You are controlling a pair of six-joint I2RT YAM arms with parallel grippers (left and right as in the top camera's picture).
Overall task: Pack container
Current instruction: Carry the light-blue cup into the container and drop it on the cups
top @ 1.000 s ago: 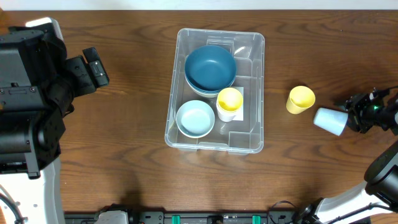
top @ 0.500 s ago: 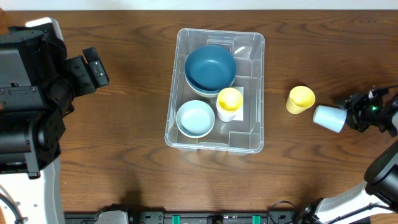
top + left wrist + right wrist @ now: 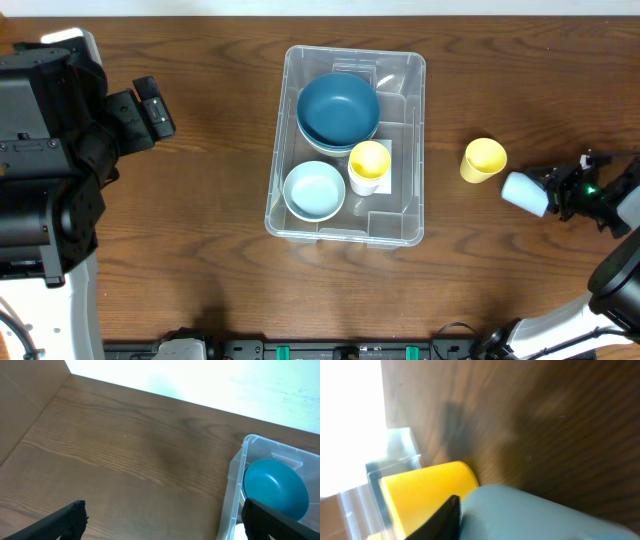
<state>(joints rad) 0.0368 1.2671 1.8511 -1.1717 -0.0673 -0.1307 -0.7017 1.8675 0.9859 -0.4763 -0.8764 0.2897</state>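
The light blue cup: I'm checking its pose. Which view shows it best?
Overhead: the light blue cup shows almost whole, on its side beside the yellow cup, at the right hand. The right wrist view gives only a blurred close-up; the left wrist view misses it.

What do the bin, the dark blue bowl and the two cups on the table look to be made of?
Bin: clear, glossy plastic; the wood shows through its walls, and it has moulded ribs.
Dark blue bowl: likely plastic with a smooth satin surface, though glazed ceramic cannot be ruled out.
Yellow cup and light blue cup: probably matte plastic, evenly coloured with little shine.
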